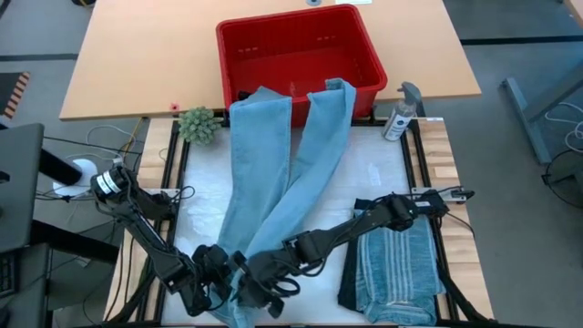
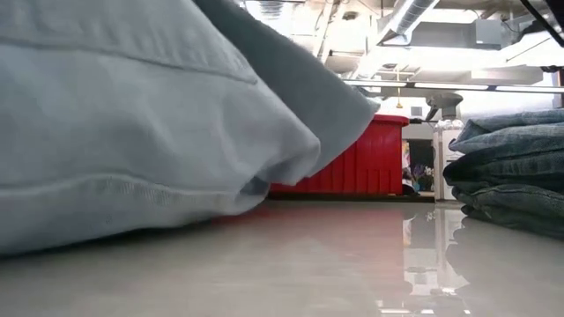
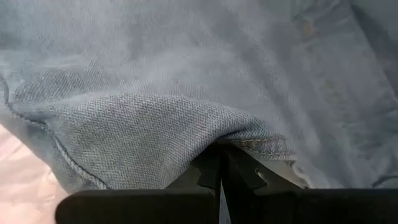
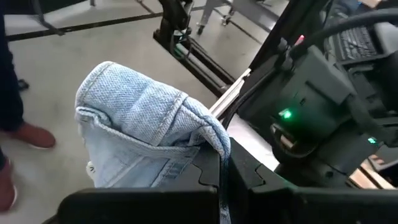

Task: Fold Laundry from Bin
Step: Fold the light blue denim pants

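A pair of light blue jeans lies lengthwise on the table. Both leg ends hang over the near rim of the red bin, and the waist end is at the table's near edge. There my left gripper and my right gripper sit close together, each shut on denim. In the low view the jeans fill the left side, and the bin stands behind them. My left gripper pinches a stitched edge of the jeans at the waist end between its two fingers, coming from the table's left and slanting down. The denim bunches up over the fingertips; I cannot tell how many layers are held. My right gripper pinches a folded-over, seamed corner of the jeans' waist end between its two fingers, reaching from the table's right toward the near edge. The corner stands up above the fingers, lifted clear of the table edge, with several layers showing.
A folded stack, a blue-grey striped shirt on a dark piece, lies at the near right. A spray bottle stands right of the bin and a green spiky ball left of it. A person's shoe shows on the floor beyond the near edge.
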